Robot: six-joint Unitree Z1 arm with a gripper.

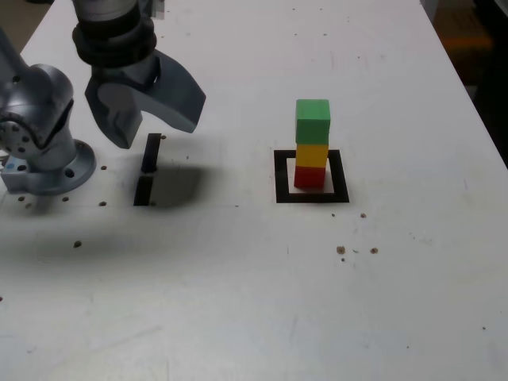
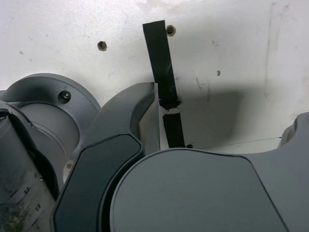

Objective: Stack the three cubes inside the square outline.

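A: What sits at the exterior view's left?

B: My base, then my gripper in the upper left of the frame, its jaws spread wide with nothing between them. It hangs above the two black strips, well apart from the cubes.

A: And further right?

B: Right of centre, the square outline lies on the white table. Inside it stand the cubes in one upright tower: the red cube at the bottom, the yellow cube on it, the green cube on top.

A: The wrist view?

B: Only the strips and my own grey body.
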